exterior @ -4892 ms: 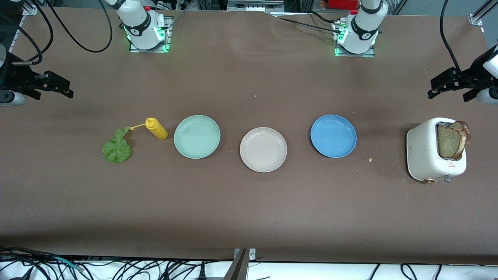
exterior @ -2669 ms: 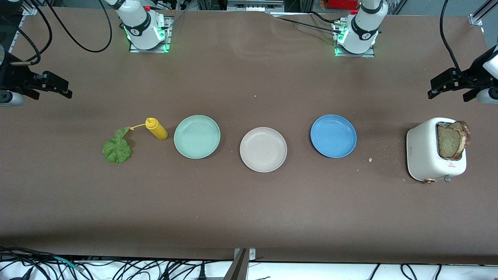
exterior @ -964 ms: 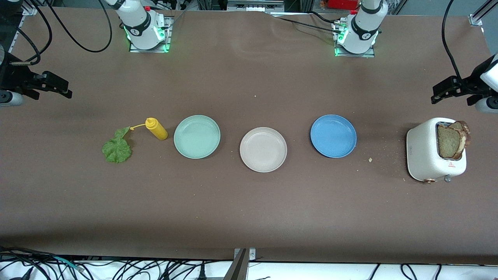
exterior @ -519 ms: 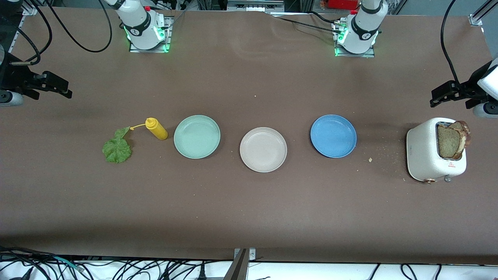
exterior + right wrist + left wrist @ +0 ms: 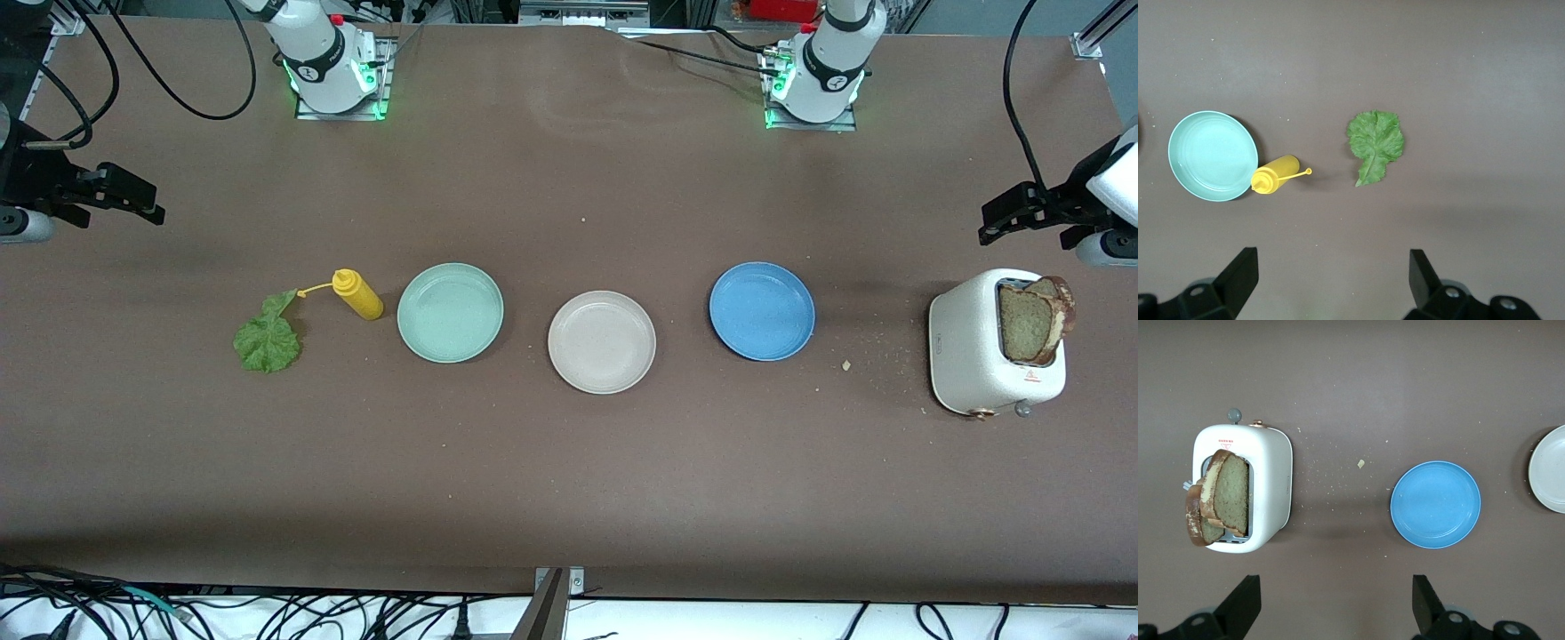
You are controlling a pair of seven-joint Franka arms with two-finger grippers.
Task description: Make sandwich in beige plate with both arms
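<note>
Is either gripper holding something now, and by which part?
Nothing is held. The left gripper and the right gripper both hang over bare table, jaws open and empty.

You see a matt brown worktop (image 5: 569,480), matt beige plate (image 5: 602,342), glossy white toaster (image 5: 973,351), smooth yellow plastic bottle (image 5: 359,296), rough-crusted bread slices (image 5: 1031,318).

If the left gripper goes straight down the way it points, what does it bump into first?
Probably bare table: the open left gripper points at the brown top between the toaster and blue plate.
</note>
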